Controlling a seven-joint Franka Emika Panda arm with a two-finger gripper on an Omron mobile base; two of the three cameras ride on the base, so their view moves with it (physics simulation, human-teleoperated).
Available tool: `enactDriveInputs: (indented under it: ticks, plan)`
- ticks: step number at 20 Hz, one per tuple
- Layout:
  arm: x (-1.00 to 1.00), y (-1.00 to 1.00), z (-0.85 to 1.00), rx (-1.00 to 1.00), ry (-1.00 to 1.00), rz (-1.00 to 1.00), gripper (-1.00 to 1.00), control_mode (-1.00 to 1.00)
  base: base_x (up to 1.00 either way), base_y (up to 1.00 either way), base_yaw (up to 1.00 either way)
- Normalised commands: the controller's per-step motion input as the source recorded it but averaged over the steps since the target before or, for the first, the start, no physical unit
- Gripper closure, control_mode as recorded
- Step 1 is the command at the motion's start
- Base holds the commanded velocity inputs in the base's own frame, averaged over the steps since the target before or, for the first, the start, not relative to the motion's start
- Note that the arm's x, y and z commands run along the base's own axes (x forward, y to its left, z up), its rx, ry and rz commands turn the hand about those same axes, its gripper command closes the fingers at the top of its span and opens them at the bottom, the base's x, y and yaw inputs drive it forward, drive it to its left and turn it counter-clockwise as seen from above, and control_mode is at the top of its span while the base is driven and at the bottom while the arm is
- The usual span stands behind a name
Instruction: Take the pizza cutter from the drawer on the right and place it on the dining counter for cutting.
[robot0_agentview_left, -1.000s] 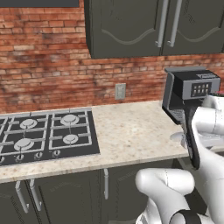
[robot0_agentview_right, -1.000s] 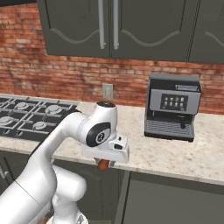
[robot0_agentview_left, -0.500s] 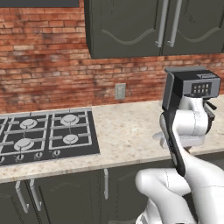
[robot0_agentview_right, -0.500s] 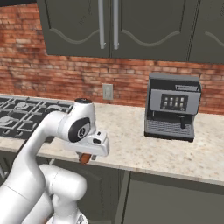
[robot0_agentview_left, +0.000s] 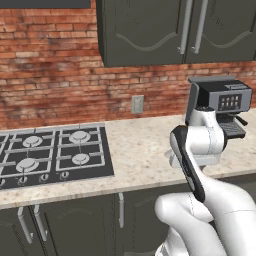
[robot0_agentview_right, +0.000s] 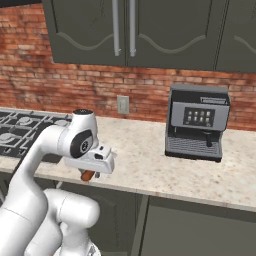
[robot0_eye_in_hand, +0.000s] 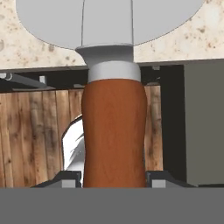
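My gripper (robot0_agentview_right: 90, 172) is shut on the pizza cutter (robot0_agentview_right: 87, 175); its reddish-brown handle end pokes out below the hand, at the front edge of the beige worktop (robot0_agentview_right: 150, 170). In the hand view the handle (robot0_eye_in_hand: 113, 135) stands between my fingertips (robot0_eye_in_hand: 70, 180), and the silvery round blade (robot0_eye_in_hand: 109, 22) lies against the speckled worktop. Under the worktop's edge is a dark gap with a metal rail (robot0_eye_in_hand: 22, 79); I cannot tell whether it is the drawer. The dining counter is out of view.
A black coffee machine (robot0_agentview_right: 197, 122) stands on the worktop to the right, a black gas hob (robot0_agentview_left: 47, 155) to the left. Dark wall cabinets (robot0_agentview_right: 130, 30) hang above a brick wall. Dark cabinet doors (robot0_agentview_left: 75, 225) sit below, over a wooden floor (robot0_eye_in_hand: 39, 135).
The arm has swung left along the worktop's front edge, carrying the pizza cutter with it. The grip has not changed and the base views have not shifted.
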Motion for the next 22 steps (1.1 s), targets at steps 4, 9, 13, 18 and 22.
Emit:
enactDriveInputs:
  ticks: [4,9,13,18,22]
  plan:
    - [0.23,0.00,0.01,0.01,0.00,0.00,1.00,-1.00,0.00,0.00,0.00]
    - [0.15,0.00,0.01,0.01,0.00,0.00,1.00,-1.00,0.00,0.00,0.00]
    - [0.09,0.00,0.09,0.00,0.00,0.00,1.00,-1.00,0.00,0.00,0.00]
    - [0.00,0.00,0.04,0.00,0.00,0.00,1.00,-1.00,0.00,0.00,0.00]
    - [0.00,0.00,0.00,0.00,0.00,0.00,1.00,1.00,-0.39,0.29,0.00]
